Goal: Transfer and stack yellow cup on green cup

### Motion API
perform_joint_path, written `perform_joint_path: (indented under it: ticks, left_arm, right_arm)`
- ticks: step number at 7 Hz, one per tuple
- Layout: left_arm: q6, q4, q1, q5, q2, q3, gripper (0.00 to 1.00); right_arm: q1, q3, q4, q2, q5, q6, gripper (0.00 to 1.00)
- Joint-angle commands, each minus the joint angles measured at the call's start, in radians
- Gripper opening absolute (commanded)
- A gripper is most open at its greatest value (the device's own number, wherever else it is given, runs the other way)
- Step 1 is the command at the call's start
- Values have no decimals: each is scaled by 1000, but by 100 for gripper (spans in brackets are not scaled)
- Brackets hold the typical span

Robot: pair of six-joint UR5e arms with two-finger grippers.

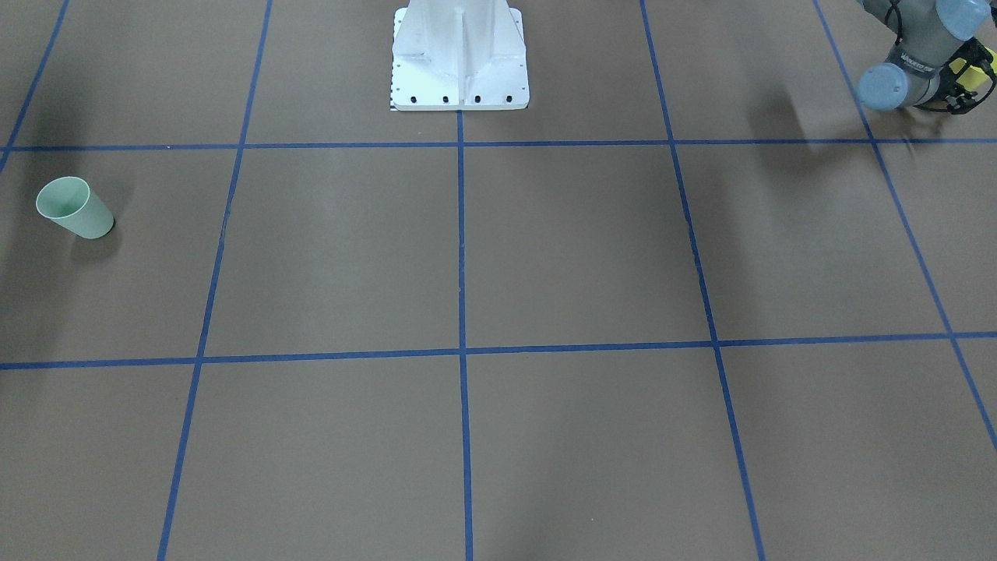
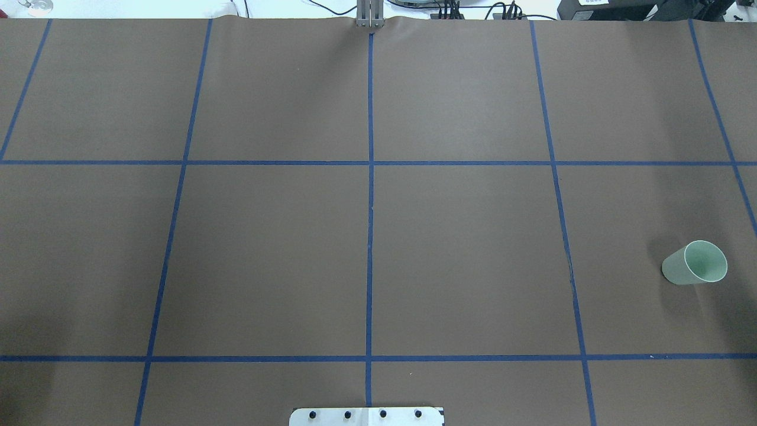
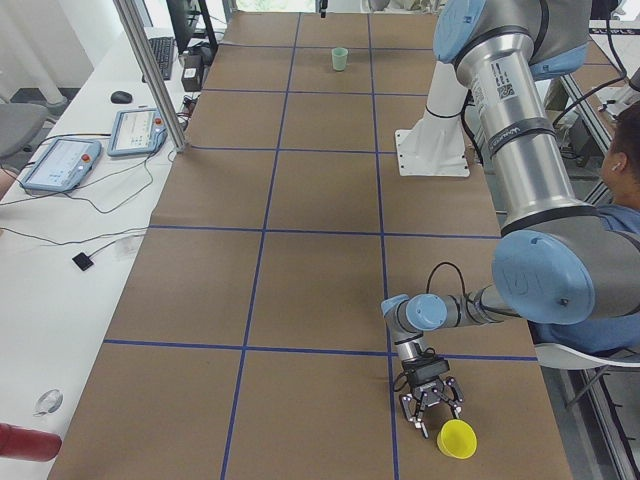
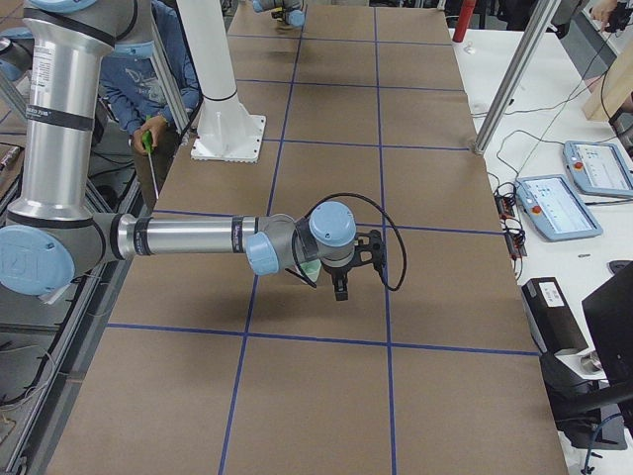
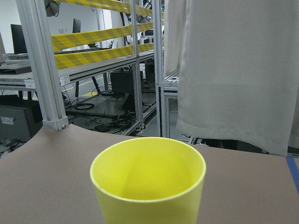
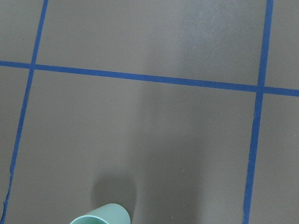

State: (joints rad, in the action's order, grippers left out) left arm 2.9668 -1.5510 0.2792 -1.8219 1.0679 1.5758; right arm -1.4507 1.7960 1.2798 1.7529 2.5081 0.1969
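**Exterior front-facing.** Green cup (image 1: 75,207) stands upright on the brown table (image 1: 545,257), near the view's left edge and well apart from the white robot base (image 1: 459,58). Left arm (image 1: 907,66) is in the upper right corner. A patch of the yellow cup (image 1: 977,68) shows beside its wrist, behind black hardware. How the jaws stand cannot be told here.

**Overhead exterior.** Green cup sits alone toward the right edge, rim up. No arm is in view.

**Exterior left.** Left gripper (image 3: 432,415) is low over the near end of the table, fingers pointing nearly sideways. Yellow cup stands upright just beside the fingertips, not between them; contact cannot be told. The jaws are wide open. A person in blue (image 3: 620,200) is at the right edge.

**Exterior right.** Right gripper (image 4: 341,282) hangs above the table, with the green cup partly hidden behind the wrist. Its jaws: cannot tell.

**Left wrist-mounted.** Yellow cup fills the lower centre, mouth up and empty. Jaws are out of frame.

**Right wrist-mounted.** Rim of the green cup shows at the bottom edge. Jaws are out of frame.
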Motion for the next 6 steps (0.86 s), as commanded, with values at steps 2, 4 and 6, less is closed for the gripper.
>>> perform_joint_path:
  ticks: [2,4,6]
  left_arm:
    - [11,-21,-21,-11,-17,-20,91]
    - [23,-52,-37,-11,-17,-33,91]
    - [41,-84,-58,-11,-17,-69,91]
  right_arm:
    - [6,8,1,0,2,1,100]
    - [7,8,1,0,2,1,100]
    - [10,17,1,8,3,-1,100]
